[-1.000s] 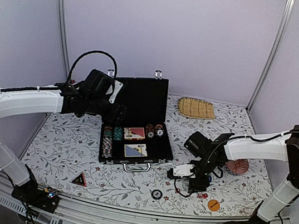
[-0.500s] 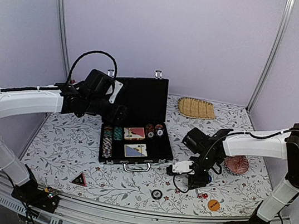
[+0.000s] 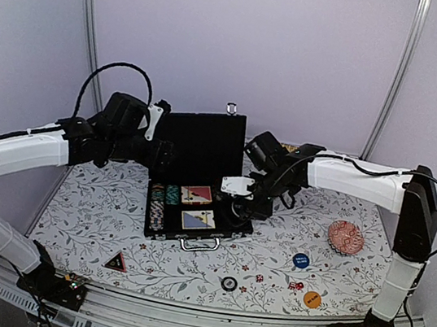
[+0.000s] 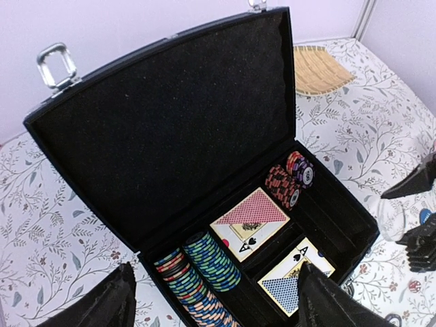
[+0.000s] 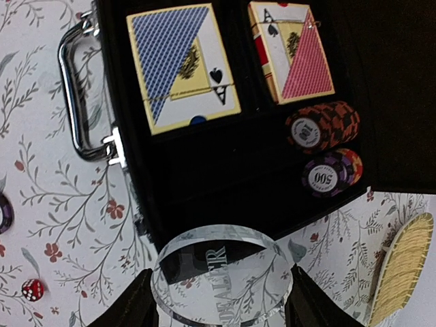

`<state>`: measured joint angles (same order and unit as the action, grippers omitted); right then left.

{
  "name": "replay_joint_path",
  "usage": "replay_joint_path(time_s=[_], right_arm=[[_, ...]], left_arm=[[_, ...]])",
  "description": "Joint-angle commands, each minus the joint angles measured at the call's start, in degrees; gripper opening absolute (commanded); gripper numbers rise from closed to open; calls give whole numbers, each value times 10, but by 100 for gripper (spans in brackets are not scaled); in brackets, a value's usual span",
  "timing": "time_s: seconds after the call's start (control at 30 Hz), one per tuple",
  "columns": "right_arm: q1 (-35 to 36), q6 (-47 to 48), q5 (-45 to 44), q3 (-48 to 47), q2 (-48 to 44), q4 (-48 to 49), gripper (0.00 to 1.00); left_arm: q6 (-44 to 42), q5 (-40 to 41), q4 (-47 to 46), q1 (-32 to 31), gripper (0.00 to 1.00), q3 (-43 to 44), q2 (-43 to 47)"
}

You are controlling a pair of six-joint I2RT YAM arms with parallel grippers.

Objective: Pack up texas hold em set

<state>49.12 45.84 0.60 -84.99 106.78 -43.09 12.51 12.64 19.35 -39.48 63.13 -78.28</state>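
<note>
Table (image 3: 88, 210): white cloth printed with grey sprigs and small red flowers. Pale lilac walls (image 3: 301, 52), metal uprights (image 3: 87, 21) at the back corners.

Black briefcase (image 3: 205, 141) left of centre, lid upright, handle toward the arms. Inside: chip rows (image 4: 204, 266) at left, two card decks (image 4: 251, 221) in the middle, short chip stacks (image 4: 291, 178) at right.

Left gripper (image 4: 214, 269) hangs over the case, fingers wide apart, nothing between them. Right gripper (image 5: 221, 293) over the case's right edge, clamped on a clear dealer button (image 5: 218, 262).

Loose on the front cloth: blue disc (image 3: 300, 260), orange disc (image 3: 312, 299), black disc (image 3: 229, 283), red dice (image 3: 295, 286), black triangular piece (image 3: 115, 261). Red patterned dish (image 3: 346, 237) at right; straw mat (image 4: 320, 68) at the back.
</note>
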Motion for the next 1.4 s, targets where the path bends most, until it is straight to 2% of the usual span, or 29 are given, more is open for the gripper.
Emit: replay_joint_path(time_s=[0.0, 0.2, 0.47, 0.73, 1.37], right_arm=[[2, -20, -7, -97, 73, 32, 56], [5, -40, 6, -220, 163, 52, 57], [8, -47, 10, -299, 240, 81, 57], [10, -62, 40, -336, 272, 120, 57], [14, -66, 56, -381, 371, 142, 59]], left_arm=[[40, 12, 8, 12, 82, -24, 45], [74, 51, 20, 15, 82, -36, 97], [107, 61, 24, 16, 81, -60, 164], [121, 61, 29, 17, 81, -74, 183], [124, 61, 28, 16, 81, -88, 197]])
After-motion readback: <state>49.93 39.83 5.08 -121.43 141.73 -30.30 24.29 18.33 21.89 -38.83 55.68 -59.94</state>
